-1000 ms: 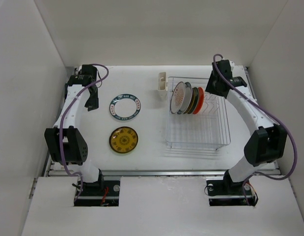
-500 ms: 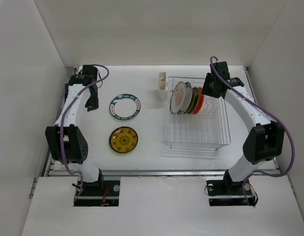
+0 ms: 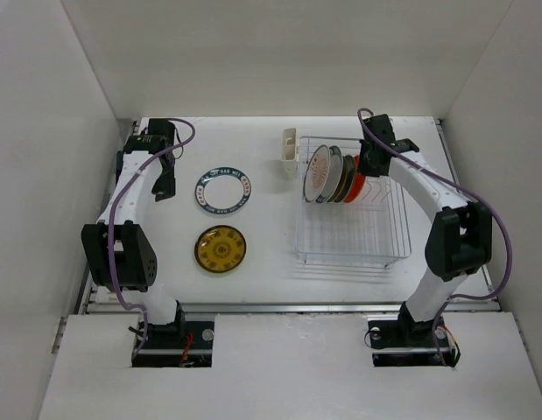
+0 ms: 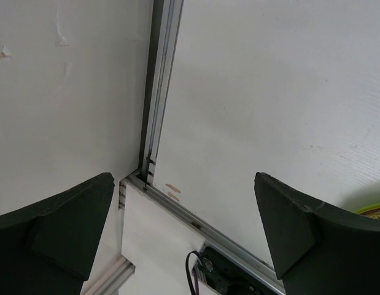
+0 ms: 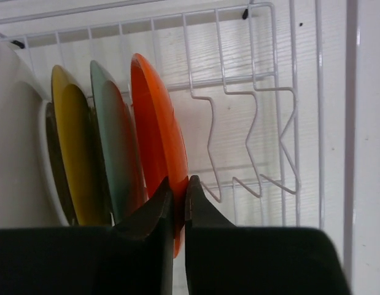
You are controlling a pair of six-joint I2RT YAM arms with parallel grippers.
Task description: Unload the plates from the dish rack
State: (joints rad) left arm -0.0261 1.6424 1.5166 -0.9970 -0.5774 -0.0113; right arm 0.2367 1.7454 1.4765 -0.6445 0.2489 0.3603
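Orange-red plate in dish rack just clamped by my right jaws, left jaws apart; I'd lift next.

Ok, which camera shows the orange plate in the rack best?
The right wrist view: the orange plate stands close up, upright at the row's end, its rim pinched by the right gripper. The top external view shows only a thin orange sliver; the left wrist view shows none of it.

The left arm reaches to the far left, left gripper spread wide. The right arm arches far right, right gripper pinching the orange plate.
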